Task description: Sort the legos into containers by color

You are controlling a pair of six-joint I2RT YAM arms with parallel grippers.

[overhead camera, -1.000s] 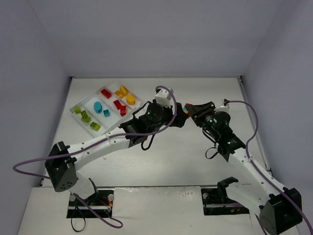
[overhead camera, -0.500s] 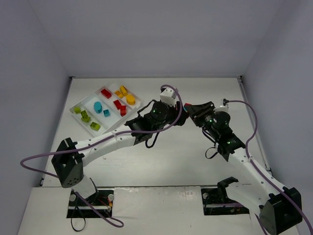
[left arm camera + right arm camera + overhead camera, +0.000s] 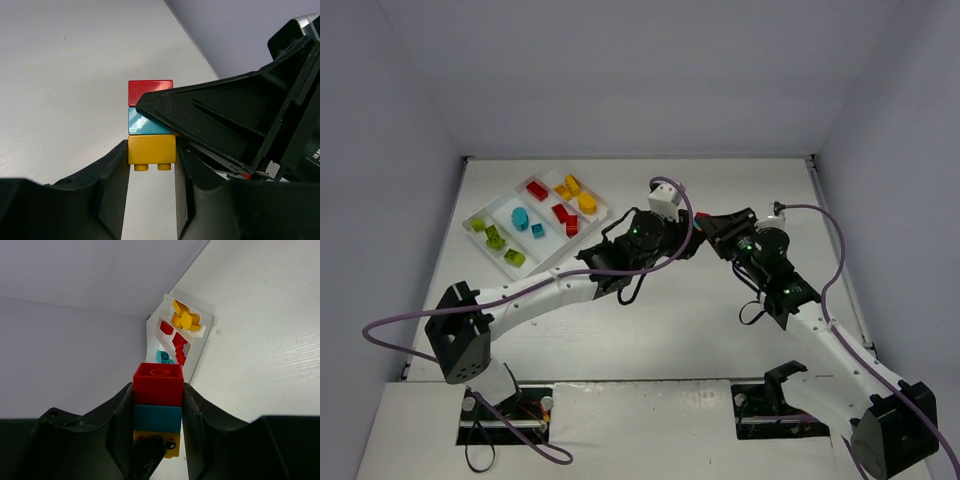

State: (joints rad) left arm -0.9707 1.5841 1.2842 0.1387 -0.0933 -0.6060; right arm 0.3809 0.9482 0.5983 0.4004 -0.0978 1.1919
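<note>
Over the last second the left arm [image 3: 550, 290] has swung right, bringing its wrist closer to the right arm [image 3: 820, 330]; the right arm has barely moved.

From above, the 2 grippers meet over the table [image 3: 670, 330], right of centre, well apart from the tray [image 3: 480, 217]. The left gripper [image 3: 692, 238] and the right gripper [image 3: 713, 226] face each other, with a speck of red showing between them. The tray lies at the far left, set diagonally, its 4 compartments holding green bricks [image 3: 495, 238], teal bricks [image 3: 522, 219], red bricks [image 3: 563, 216] and orange bricks [image 3: 576, 192], 1 colour each.

The left wrist camera shows a stack [image 3: 150, 122] of 3 bricks held off the table: a red brick [image 3: 150, 92] farthest, a teal brick [image 3: 142, 122] in the middle and a yellow brick [image 3: 151, 149] nearest, studs toward the bottom of the picture. The left fingers [image 3: 112, 185] are clamped on either side of the yellow brick. A black finger of the right gripper crosses from the right and covers part of the teal brick.

The right wrist camera sees the same stack from the other end, red nearest. The right fingers [image 3: 196, 425] press both sides of the red and teal bricks. A left fingertip hides part of the yellow brick. The tray shows far behind, with orange, red and teal bricks visible.
</note>
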